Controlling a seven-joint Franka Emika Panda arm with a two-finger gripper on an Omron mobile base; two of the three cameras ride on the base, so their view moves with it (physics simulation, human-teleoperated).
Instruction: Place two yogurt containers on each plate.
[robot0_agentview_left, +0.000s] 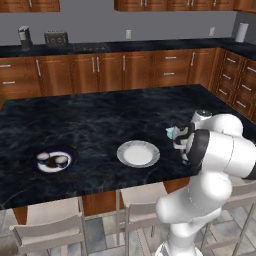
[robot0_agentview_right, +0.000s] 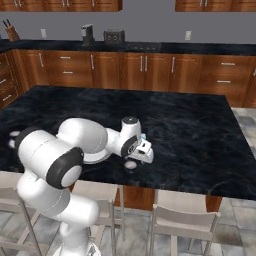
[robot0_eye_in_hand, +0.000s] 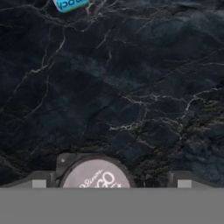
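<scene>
Gripper (robot0_eye_in_hand: 111, 183) is wide open, straddling a round yogurt tub (robot0_eye_in_hand: 96, 177) at bottom centre of the hand view, no visible contact. The light blue tub (robot0_eye_in_hand: 70, 4) sits top left there. Left base view shows the dark plate (robot0_agentview_left: 54, 161) with two tubs lower left and the pale plate (robot0_agentview_left: 138, 153) mid-frame. Arm's bent low over the counter (robot0_agentview_left: 100, 125).

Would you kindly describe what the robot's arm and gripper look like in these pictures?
The arm is glossy white, built of rounded, bulbous segments with dark grey bands and caps at the joints. The gripper has two small dark, squarish fingertips. No cables are visible.
</scene>
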